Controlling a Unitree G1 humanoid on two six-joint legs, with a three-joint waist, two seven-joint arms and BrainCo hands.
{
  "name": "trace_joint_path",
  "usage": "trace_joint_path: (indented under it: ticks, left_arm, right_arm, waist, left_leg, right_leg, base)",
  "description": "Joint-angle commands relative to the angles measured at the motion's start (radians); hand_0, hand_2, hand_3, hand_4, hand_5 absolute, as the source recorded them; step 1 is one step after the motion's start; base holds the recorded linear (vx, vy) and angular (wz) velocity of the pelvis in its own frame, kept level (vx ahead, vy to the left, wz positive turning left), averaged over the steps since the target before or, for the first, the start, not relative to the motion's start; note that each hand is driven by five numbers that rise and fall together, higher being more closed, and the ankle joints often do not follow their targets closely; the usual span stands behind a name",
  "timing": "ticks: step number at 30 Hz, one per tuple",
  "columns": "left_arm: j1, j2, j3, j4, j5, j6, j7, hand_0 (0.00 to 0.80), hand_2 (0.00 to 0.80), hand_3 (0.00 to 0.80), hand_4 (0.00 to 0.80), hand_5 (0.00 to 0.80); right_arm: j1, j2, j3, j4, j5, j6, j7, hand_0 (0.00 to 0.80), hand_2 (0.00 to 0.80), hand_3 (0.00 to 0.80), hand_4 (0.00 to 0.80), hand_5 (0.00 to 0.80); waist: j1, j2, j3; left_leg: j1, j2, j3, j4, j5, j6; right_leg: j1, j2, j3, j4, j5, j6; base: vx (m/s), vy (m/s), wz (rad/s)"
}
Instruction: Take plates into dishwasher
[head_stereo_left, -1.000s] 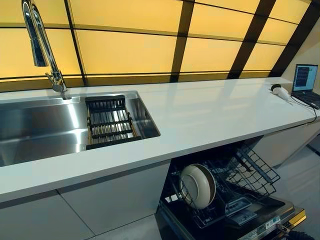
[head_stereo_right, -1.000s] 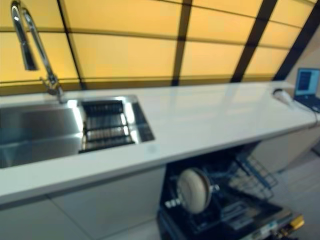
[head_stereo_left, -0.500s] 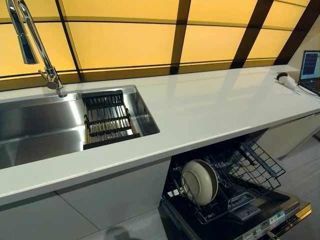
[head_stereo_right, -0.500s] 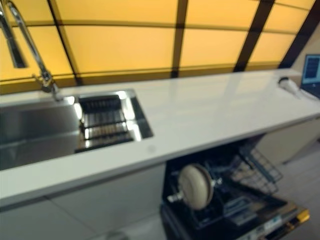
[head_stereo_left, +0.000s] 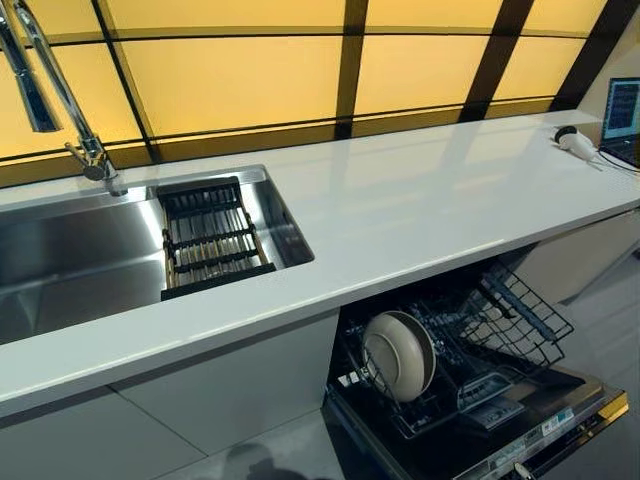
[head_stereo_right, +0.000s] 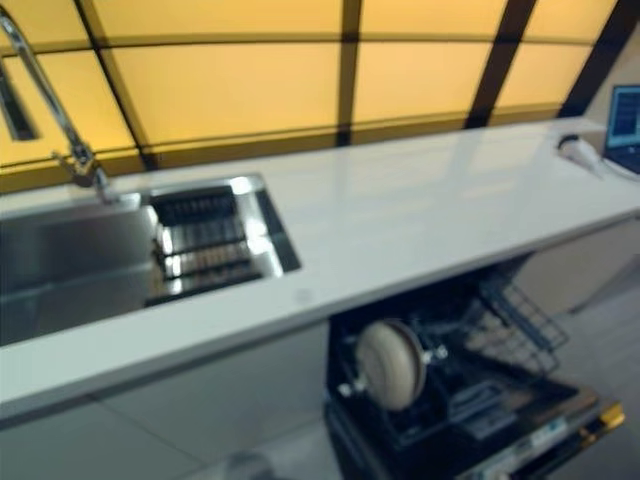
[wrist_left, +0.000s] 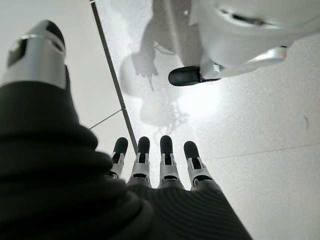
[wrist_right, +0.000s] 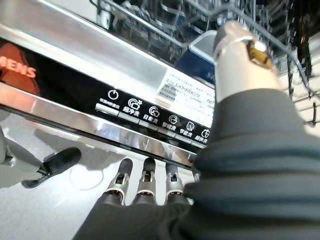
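Down at our left side, our left hand (wrist_left: 150, 170) hangs over bare floor (wrist_left: 260, 130), fingers straight and holding nothing. Rightward, the cream plate (head_stereo_left: 398, 355) stands on edge in the dishwasher's lower rack (head_stereo_left: 470, 370) (face turned toward the sink (head_stereo_left: 100, 255) side), well apart from both hands. Our right hand (wrist_right: 145, 187), fingers relaxed and empty, sits just below the open dishwasher door (wrist_right: 125, 100) edge with its button row.

White countertop (head_stereo_left: 420, 205) spans frame centre; steel sink (head_stereo_left: 70, 260) at left, faucet (head_stereo_left: 50, 90) upper left; amber backlit wall panels (head_stereo_left: 240, 75) with dark dividers along top; laptop (head_stereo_left: 622, 115) far right; pale tiled floor (head_stereo_left: 280, 455) below
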Motion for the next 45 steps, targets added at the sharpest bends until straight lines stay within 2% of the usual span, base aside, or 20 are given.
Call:
trace_joint_path:
  ticks: [1, 3, 8, 16, 24, 29, 34, 35, 36, 40, 45]
  left_arm:
    - [-0.074, -0.008, -0.048, 0.027, 0.048, -0.009, -0.011, 0.000, 0.000, 0.000, 0.000, 0.000]
    - [-0.078, -0.007, -0.051, 0.025, 0.050, -0.005, -0.013, 0.000, 0.000, 0.000, 0.000, 0.000]
    - [-0.075, -0.006, -0.061, 0.023, 0.053, -0.003, -0.016, 0.000, 0.000, 0.000, 0.000, 0.000]
    - [-0.071, -0.005, -0.074, 0.044, 0.045, -0.014, -0.019, 0.000, 0.000, 0.000, 0.000, 0.000]
    - [-0.069, -0.001, -0.071, 0.054, 0.039, -0.020, -0.028, 0.000, 0.000, 0.000, 0.000, 0.000]
    - [-0.063, 0.000, -0.063, 0.041, 0.036, -0.009, -0.028, 0.000, 0.000, 0.000, 0.000, 0.000]
    - [-0.063, -0.002, -0.061, 0.016, 0.019, 0.011, -0.014, 0.000, 0.000, 0.000, 0.000, 0.000]
    - [-0.063, -0.002, -0.061, 0.015, 0.018, 0.011, -0.013, 0.000, 0.000, 0.000, 0.000, 0.000]
    - [-0.065, -0.001, -0.061, 0.012, 0.015, 0.013, -0.011, 0.000, 0.000, 0.000, 0.000, 0.000]
    - [-0.088, -0.015, -0.066, 0.036, 0.027, 0.010, -0.015, 0.000, 0.000, 0.000, 0.000, 0.000]
    - [-0.093, -0.036, -0.076, 0.047, 0.028, 0.005, -0.018, 0.000, 0.000, 0.000, 0.000, 0.000]
  right_arm:
    - [-0.297, 0.150, 0.106, -0.330, 0.117, -0.025, 0.336, 0.000, 0.000, 0.000, 0.000, 0.000]
    - [-0.318, 0.148, 0.119, -0.376, 0.141, -0.046, 0.347, 0.000, 0.000, 0.000, 0.000, 0.000]
    - [-0.388, 0.155, 0.134, -0.526, 0.203, -0.097, 0.274, 0.000, 0.000, 0.000, 0.000, 0.000]
    - [-0.467, 0.163, 0.133, -0.595, 0.217, -0.165, 0.241, 0.000, 0.000, 0.000, 0.000, 0.000]
    - [-0.482, 0.131, 0.134, -0.584, 0.176, -0.151, 0.188, 0.000, 0.000, 0.000, 0.000, 0.000]
    - [-0.433, 0.080, 0.121, -0.477, 0.002, -0.138, 0.085, 0.000, 0.000, 0.000, 0.000, 0.000]
    - [-0.357, 0.025, 0.155, -0.284, -0.364, -0.070, -0.029, 0.000, 0.000, 0.000, 0.000, 0.000]
    - [-0.353, 0.025, 0.160, -0.278, -0.379, -0.063, -0.033, 0.000, 0.000, 0.000, 0.000, 0.000]
    - [-0.339, 0.024, 0.176, -0.241, -0.458, -0.025, -0.030, 0.000, 0.000, 0.000, 0.000, 0.000]
    - [-0.318, 0.067, 0.238, -0.123, -0.551, 0.015, -0.036, 0.000, 0.000, 0.000, 0.000, 0.000]
    - [-0.277, 0.158, 0.294, -0.063, -0.594, 0.018, -0.038, 0.000, 0.000, 0.000, 0.000, 0.000]
  waist:
    - [0.072, 0.063, -0.030]
    - [0.074, 0.061, -0.033]
    - [0.081, 0.057, -0.039]
    - [0.098, 0.054, -0.048]
    - [0.108, 0.040, -0.058]
    - [0.110, 0.029, -0.061]
    - [0.111, 0.017, -0.055]
    - [0.111, 0.016, -0.054]
    - [0.114, 0.012, -0.053]
    - [0.128, 0.005, -0.054]
    - [0.142, 0.005, -0.061]
  left_leg:
    - [-0.040, 0.002, -0.024, 0.016, 0.018, 0.020]
    - [-0.038, 0.001, -0.025, 0.014, 0.018, 0.019]
    - [-0.037, 0.001, -0.029, 0.012, 0.020, 0.016]
    - [-0.044, 0.001, -0.037, 0.009, 0.026, 0.013]
    - [-0.044, 0.003, -0.048, 0.006, 0.029, 0.011]
    - [-0.039, 0.007, -0.053, 0.004, 0.029, 0.011]
    - [-0.030, 0.009, -0.055, 0.000, 0.033, 0.015]
    - [-0.029, 0.009, -0.055, 0.000, 0.033, 0.015]
    - [-0.027, 0.010, -0.057, 0.000, 0.034, 0.017]
    - [-0.027, 0.012, -0.061, 0.000, 0.039, 0.019]
    - [-0.043, 0.011, -0.071, 0.000, 0.053, 0.018]
  right_leg:
    - [0.008, -0.020, -0.011, 0.105, -0.085, -0.024]
    - [0.009, -0.020, -0.013, 0.104, -0.085, -0.024]
    - [0.018, -0.018, -0.023, 0.093, -0.080, -0.024]
    - [0.037, -0.012, -0.034, 0.070, -0.073, -0.026]
    - [0.052, -0.006, -0.039, 0.055, -0.068, -0.026]
    - [0.061, -0.004, -0.043, 0.055, -0.070, -0.026]
    - [0.069, -0.002, -0.046, 0.057, -0.070, -0.025]
    - [0.070, -0.002, -0.046, 0.057, -0.070, -0.025]
    - [0.071, -0.001, -0.050, 0.060, -0.072, -0.026]
    - [0.084, 0.003, -0.066, 0.068, -0.079, -0.030]
    - [0.099, 0.008, -0.076, 0.065, -0.084, -0.033]
  base:
    - [0.017, 0.001, -0.16]
    - [0.018, -0.004, -0.12]
    - [0.020, -0.004, -0.19]
    - [0.010, -0.001, 0.01]
    - [0.002, -0.011, 0.16]
    - [0.015, -0.014, 0.28]
    - [0.012, -0.003, 0.02]
    - [0.000, 0.000, 0.00]
    - [0.000, 0.000, 0.00]
    - [0.046, -0.025, 0.07]
    - [0.042, 0.001, 0.16]
